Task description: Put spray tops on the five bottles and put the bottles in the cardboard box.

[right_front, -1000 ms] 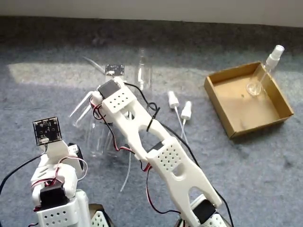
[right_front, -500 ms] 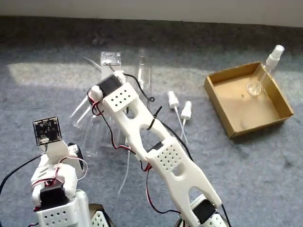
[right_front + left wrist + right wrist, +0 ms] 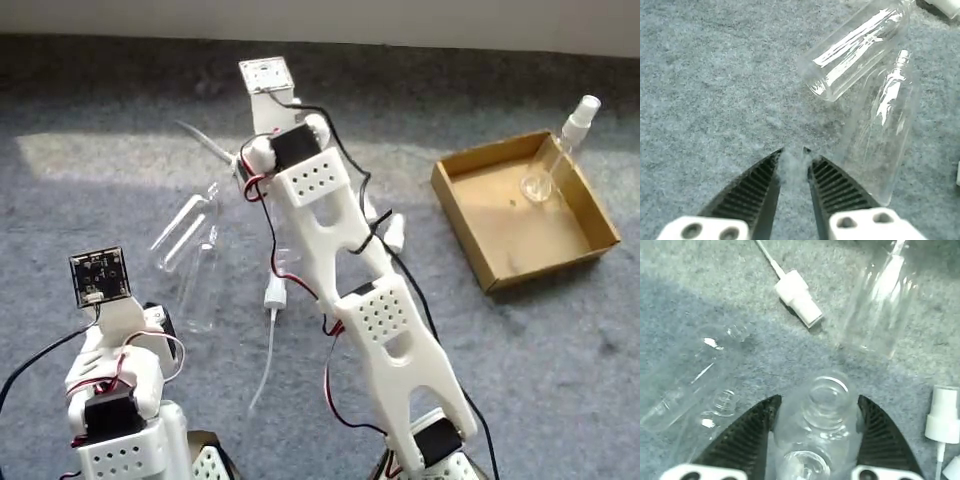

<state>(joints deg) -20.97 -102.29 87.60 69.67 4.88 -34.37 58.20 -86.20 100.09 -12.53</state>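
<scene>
My right gripper is shut on a clear open-necked bottle, held upright between its black fingers. Below it on the carpet lie a white spray top, another clear bottle and two more bottles. In the high view the right arm stretches over the middle of the table. Two clear bottles lie to its left, and a spray top with a long tube lies beside them. My left gripper is shut and empty, just above the carpet next to two bottles.
The cardboard box stands at the right; a bottle with a spray top leans in its far corner. Another spray top peeks out beside the right arm. A thin tube lies at the back left. The left arm is at the near left.
The right arm has swung away from the left bottles, toward the back and right, with a bottle in its gripper. A spray top under it is uncovered. The left arm has not moved.
</scene>
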